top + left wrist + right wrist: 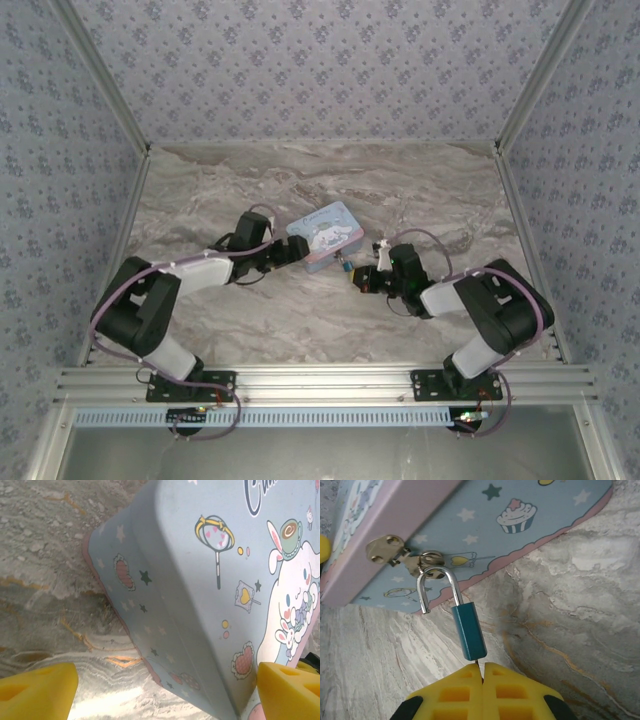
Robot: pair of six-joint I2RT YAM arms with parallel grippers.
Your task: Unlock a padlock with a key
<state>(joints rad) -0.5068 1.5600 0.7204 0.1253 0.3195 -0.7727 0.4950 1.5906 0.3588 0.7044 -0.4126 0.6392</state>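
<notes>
R claw (482, 680) is clenched on the key (478, 664), tip at the base of the padlock (469, 632). Lock body lies straight ahead of the claw, long axis approx. in line w/ it, R arm nearest. Padlock hangs by its shackle from the tin (470, 525); L claw (165, 690) is spread astride the tin's other end.

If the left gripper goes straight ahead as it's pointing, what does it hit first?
Probably the cartoon tin: its near corner lies straight ahead between the left gripper's open fingers; depth is unclear.
</notes>
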